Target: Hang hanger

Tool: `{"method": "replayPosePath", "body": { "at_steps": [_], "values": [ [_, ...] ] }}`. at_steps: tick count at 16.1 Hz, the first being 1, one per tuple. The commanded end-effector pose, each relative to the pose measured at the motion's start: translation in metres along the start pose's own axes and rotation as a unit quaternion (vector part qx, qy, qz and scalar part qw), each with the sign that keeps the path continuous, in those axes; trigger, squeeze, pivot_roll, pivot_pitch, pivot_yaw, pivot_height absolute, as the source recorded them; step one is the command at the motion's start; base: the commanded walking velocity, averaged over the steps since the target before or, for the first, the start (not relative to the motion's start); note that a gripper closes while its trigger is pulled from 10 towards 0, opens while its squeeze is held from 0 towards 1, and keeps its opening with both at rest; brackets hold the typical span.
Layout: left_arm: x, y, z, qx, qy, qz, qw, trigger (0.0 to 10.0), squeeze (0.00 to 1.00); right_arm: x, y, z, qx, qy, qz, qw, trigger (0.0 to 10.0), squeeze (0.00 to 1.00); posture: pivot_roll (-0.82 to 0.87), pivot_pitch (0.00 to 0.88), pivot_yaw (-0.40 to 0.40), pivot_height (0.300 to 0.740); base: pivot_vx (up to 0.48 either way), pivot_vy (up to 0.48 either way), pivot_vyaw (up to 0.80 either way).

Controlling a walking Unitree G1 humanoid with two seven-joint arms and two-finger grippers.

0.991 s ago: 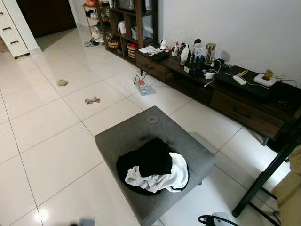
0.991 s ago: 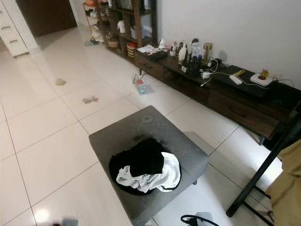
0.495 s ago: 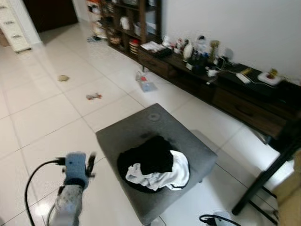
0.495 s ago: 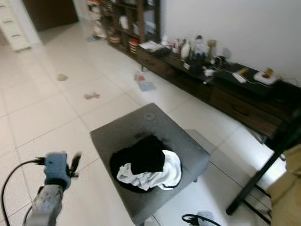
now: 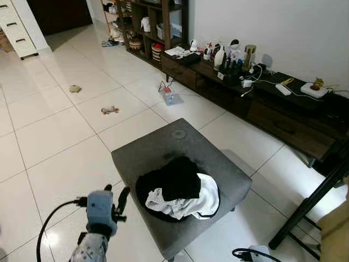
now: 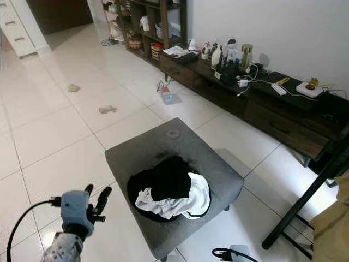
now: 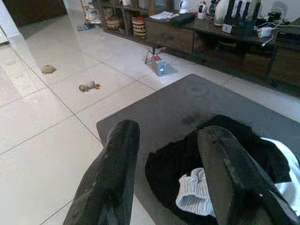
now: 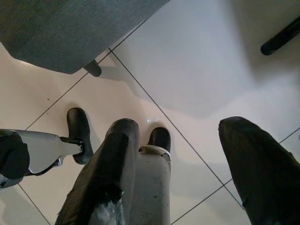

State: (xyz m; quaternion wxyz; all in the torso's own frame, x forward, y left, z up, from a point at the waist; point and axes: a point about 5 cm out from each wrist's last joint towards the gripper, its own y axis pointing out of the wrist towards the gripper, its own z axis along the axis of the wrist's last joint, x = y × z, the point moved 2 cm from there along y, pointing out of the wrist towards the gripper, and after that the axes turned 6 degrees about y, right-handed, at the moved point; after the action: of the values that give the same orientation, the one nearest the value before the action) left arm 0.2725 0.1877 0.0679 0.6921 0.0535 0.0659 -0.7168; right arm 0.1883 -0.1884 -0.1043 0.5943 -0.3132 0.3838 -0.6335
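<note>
My left hand is raised in front of me, just beside the near-left corner of the grey footstool, its two black fingers spread apart and pointing toward the stool with nothing between them. The silver forearm rises from below with a black cable looping off its blue wrist block. Along those fingers I see a heap of clothes on the near half of the stool: black cloth with a white piece tucked in front; I cannot make out a hanger anywhere. My right hand hangs low beside the stool, pointing down at the white tiled floor, fingers wide apart and empty, my own feet showing below it. Beyond the stool a long dark sideboard runs along the wall.
</note>
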Motion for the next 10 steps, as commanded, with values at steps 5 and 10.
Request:
{"method": "replayPosePath", "body": {
  "at_steps": [5,10],
  "values": [
    [0.0026,0.001,0.006,-0.009,0.004,-0.016,1.0,10.0,0.0,0.0,-0.0002,-0.0023,-0.001,0.008,-0.003,1.0,10.0,0.0,-0.07,0.086,0.043,0.74,0.296,0.0,-0.11],
    [0.0036,0.0005,0.0077,-0.016,0.004,-0.02,1.0,10.0,0.0,0.0004,-0.0003,-0.0025,-0.001,0.004,-0.002,1.0,10.0,0.0,-0.07,0.086,0.041,0.74,0.323,0.0,0.0]
  ]
}}
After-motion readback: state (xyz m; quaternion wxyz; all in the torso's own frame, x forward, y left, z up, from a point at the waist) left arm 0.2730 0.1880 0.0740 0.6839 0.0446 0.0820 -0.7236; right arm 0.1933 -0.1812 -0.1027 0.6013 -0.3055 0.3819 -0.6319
